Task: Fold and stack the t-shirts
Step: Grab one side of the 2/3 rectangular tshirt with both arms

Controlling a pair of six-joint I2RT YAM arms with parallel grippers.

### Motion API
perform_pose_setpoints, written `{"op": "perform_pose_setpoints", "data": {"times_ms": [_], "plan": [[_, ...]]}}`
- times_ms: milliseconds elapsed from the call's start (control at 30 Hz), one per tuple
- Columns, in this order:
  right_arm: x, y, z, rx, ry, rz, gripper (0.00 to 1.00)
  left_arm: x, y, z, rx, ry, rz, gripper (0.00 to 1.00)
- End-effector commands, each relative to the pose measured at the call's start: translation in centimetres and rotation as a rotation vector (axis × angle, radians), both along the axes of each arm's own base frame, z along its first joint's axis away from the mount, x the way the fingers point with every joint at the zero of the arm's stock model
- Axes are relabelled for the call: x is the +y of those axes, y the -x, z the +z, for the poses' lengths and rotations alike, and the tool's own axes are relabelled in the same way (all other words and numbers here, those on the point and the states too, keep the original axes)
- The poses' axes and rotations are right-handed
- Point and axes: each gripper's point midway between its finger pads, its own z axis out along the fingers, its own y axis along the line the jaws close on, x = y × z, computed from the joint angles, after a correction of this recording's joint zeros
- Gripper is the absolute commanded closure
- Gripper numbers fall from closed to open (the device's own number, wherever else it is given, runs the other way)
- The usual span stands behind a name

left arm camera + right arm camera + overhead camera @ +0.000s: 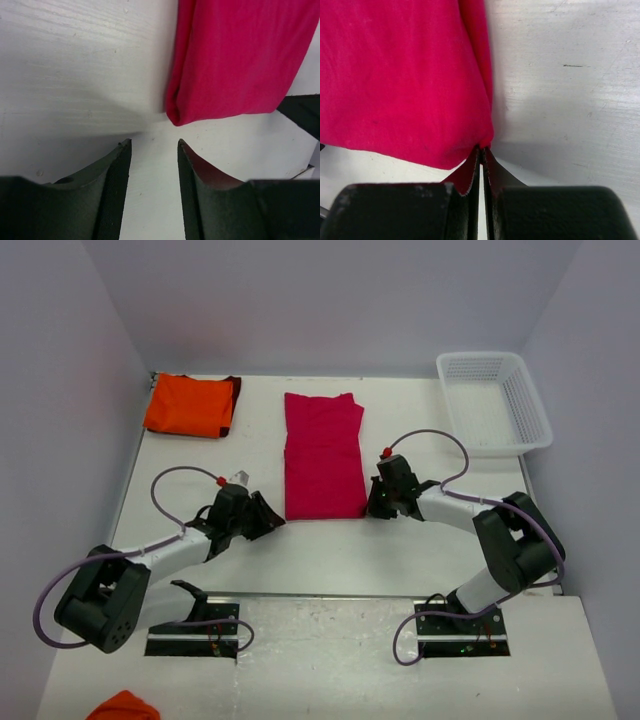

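Note:
The crimson-pink t-shirt (pixel 322 455) lies folded into a long strip at the table's middle. The orange t-shirt (pixel 188 405) with a dark maroon edge lies folded at the far left. My left gripper (pixel 268 521) is open and empty, just short of the pink shirt's near left corner (pixel 240 60), with bare table between its tips (pixel 153 142). My right gripper (pixel 374 505) is shut on the pink shirt's near right corner (pixel 400 75). Its tips (pixel 482 149) pinch the cloth low at the table.
A white lattice basket (pixel 495 400) stands at the far right corner. An orange cloth lump (pixel 125 707) shows at the bottom left, beside the arm bases. Purple-grey walls close in the table on three sides.

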Motion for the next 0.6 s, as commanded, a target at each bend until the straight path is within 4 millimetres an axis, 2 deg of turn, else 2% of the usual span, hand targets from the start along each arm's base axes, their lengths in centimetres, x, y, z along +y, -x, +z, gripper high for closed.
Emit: {"op": "perform_pose_setpoints", "data": {"times_ms": [0,133,233,567], "plan": [[-0.2,0.0,-0.1,-0.001,0.032,-0.007,1.00,-1.3,-1.8,1.9,-0.093,0.102,0.034,0.56],[-0.2,0.1,0.0,-0.004,0.030,-0.005,1.00,-2.1,-2.3,1.7,-0.088,0.138,0.033,0.55],[-0.4,0.2,-0.1,-0.002,0.036,-0.006,1.00,-2.5,-2.3,0.8,-0.058,0.146,0.023,0.55],[-0.4,0.4,-0.5,0.004,0.035,-0.003,1.00,-3.0,-2.7,0.2,-0.049,0.157,0.019,0.55]]}}
